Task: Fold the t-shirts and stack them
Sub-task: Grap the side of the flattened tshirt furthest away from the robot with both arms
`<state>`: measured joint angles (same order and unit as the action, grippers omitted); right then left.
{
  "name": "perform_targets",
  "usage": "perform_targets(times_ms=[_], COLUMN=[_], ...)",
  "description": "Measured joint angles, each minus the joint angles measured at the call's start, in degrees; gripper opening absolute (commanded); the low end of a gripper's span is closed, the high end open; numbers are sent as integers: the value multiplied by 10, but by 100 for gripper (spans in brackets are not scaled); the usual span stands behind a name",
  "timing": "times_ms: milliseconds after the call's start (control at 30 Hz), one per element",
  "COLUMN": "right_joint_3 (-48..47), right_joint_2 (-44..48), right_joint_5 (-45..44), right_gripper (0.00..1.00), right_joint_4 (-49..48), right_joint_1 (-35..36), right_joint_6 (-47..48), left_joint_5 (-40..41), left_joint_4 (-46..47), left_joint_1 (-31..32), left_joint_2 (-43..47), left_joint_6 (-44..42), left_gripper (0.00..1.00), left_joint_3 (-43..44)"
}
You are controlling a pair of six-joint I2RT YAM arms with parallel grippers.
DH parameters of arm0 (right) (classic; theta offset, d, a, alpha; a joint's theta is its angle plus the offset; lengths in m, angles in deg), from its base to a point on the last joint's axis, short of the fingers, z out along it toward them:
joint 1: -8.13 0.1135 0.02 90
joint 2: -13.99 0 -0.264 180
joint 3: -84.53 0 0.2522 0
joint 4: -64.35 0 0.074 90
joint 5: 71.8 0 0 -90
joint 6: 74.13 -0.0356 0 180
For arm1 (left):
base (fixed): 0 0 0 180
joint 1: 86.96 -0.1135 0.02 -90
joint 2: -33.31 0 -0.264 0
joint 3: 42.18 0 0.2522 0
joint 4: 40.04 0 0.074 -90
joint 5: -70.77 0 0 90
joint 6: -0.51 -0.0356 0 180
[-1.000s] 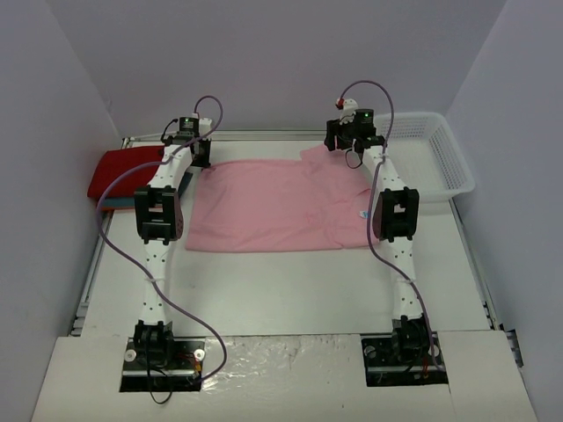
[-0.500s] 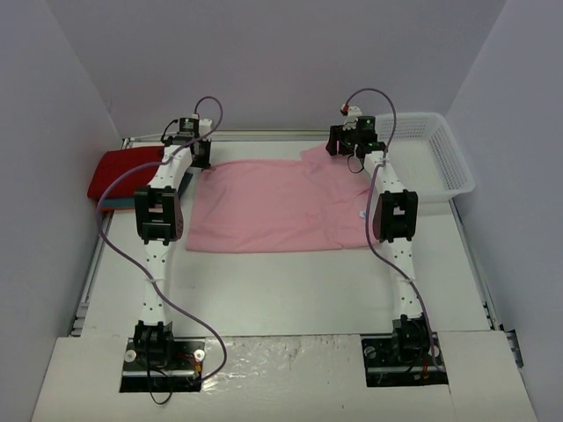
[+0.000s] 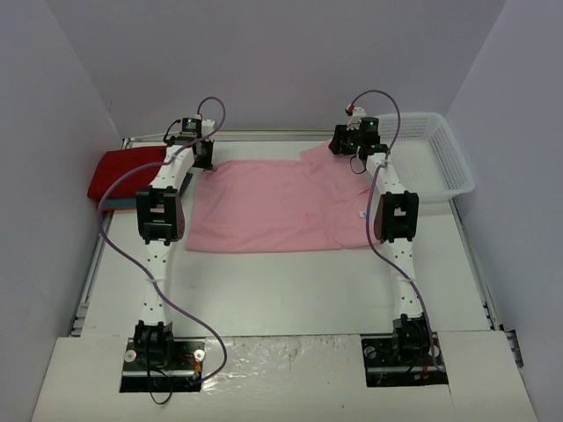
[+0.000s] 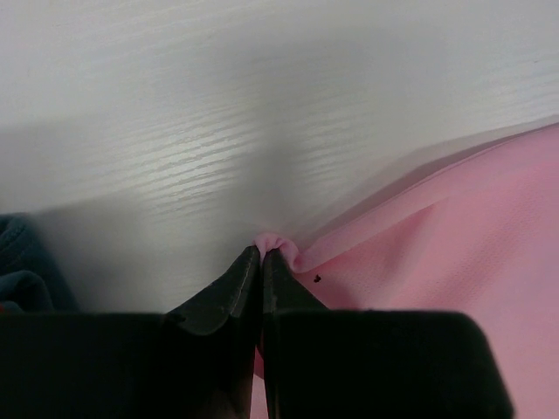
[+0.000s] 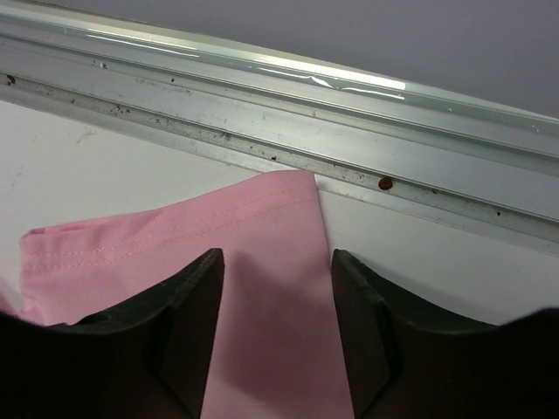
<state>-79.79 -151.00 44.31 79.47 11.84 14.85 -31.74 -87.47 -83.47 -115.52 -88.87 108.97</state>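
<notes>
At the front edge of the white desk [image 3: 281, 290] the two arms begin, and both reach out to the far side. In the middle of the desk lies the pink t-shirt [image 3: 273, 207], spread out wide and flat, with one short sleeve poking out at its far right corner. It is not a small neat bundle yet, so I think the folding of this one has only just begun. Near its right edge there is a tiny white tag [image 3: 361, 214], but it is much too small to read. At the far left corner of the pink t-shirt, the left gripper [image 4: 262, 255] is squeezed tight on a little bunch of pink cloth. At the far right, the right gripper [image 5: 275, 262] has its two fingers wide apart, one over each side of the sleeve end, holding nothing. I cannot tell if they touch the cloth. Just behind it a metal rail [image 5: 349, 131] runs along the back of the desk. By the far left wall sits the red t-shirt [image 3: 123, 171], already folded, lying on top of the teal-blue t-shirt [image 3: 119, 203], of which only an edge peeks out. So two look done and stacked, and the pink one has to be folded and put on that pile. At the far right stands a white basket [image 3: 464, 171]. No words or brand names can be read anywhere.
</notes>
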Motion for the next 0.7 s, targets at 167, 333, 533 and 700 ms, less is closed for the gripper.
perform_targets(times_ms=[167,333,533,700], right_joint_3=[-6,-6,-6,-6], right_joint_2=[-9,-11,-11,-11], right_joint_5=[11,16,15,5], right_gripper=[26,22,17,11], right_joint_4=[-11,-12,-12,-12], right_joint_1=[0,0,0,1], right_joint_6=[-11,-16,-16,-12], left_joint_5=[-1,-1,-1,-1], left_joint_4=[-3,-4,-4,-4], left_joint_1=[2,3,3,3], left_joint_2=[0,0,0,0], left_joint_6=[0,0,0,0], left_gripper=[2,2,2,2], left_joint_3=[1,1,1,1])
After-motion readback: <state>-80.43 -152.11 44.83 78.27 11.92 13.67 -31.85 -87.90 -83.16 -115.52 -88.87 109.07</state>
